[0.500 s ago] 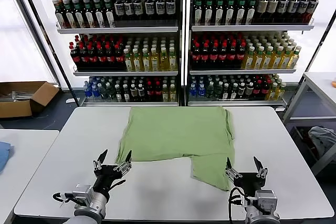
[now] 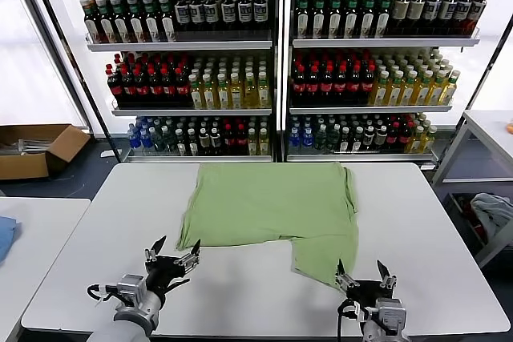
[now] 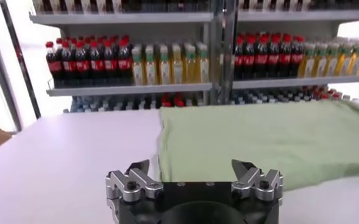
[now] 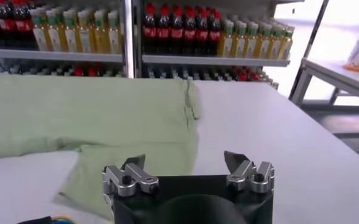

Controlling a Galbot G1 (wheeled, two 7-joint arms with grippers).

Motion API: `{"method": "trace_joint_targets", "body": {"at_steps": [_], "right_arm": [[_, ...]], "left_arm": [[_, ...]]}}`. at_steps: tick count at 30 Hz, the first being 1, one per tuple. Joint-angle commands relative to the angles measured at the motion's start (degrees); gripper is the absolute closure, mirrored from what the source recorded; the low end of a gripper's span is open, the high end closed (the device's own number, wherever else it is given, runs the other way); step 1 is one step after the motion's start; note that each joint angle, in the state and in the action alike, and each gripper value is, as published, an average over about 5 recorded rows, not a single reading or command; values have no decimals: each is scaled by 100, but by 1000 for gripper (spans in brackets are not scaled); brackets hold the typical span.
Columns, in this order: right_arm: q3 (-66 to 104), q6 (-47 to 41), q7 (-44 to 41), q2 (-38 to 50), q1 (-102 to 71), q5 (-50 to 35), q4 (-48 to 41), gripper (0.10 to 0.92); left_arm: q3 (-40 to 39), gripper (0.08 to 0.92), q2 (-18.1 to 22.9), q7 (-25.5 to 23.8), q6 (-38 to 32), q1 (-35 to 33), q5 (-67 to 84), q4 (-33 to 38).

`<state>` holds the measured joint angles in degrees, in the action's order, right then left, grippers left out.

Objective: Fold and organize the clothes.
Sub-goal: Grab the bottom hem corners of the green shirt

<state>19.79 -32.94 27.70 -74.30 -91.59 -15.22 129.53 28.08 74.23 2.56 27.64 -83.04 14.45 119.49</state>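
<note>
Green shirt [image 2: 268, 212] spread on the table [image 2: 449, 230]; left gripper [image 2: 171, 255] and right gripper [image 2: 361, 275], both spread and empty: a shallow pinch may bunch its near flap.

I find no legible text anywhere. Bottle labels [image 2: 200, 86] on shelves [image 2: 180, 43] too small to read. Green shirt [image 2: 272, 202] shows no readable print.

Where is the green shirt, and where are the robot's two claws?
green shirt [image 2: 268, 202], head view, middle of the spread cloth.
left gripper [image 2: 173, 253], head view, between its open fingertips.
right gripper [image 2: 362, 272], head view, between its open fingertips.
</note>
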Motion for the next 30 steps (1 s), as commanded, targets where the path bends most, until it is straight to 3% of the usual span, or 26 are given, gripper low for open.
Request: {"method": "trace_joint_targets", "body": {"at_steps": [1,30], "right_arm": [[-52,-26,62,-42,-18,-8,-200,203],[-133,-28,-8,-299,231,83,-573,203]], "left_arm": [[-47,177,-146,-27,95,260,48,-588],[-254,177,-336,-85,-38,1032,305,-1312]]}}
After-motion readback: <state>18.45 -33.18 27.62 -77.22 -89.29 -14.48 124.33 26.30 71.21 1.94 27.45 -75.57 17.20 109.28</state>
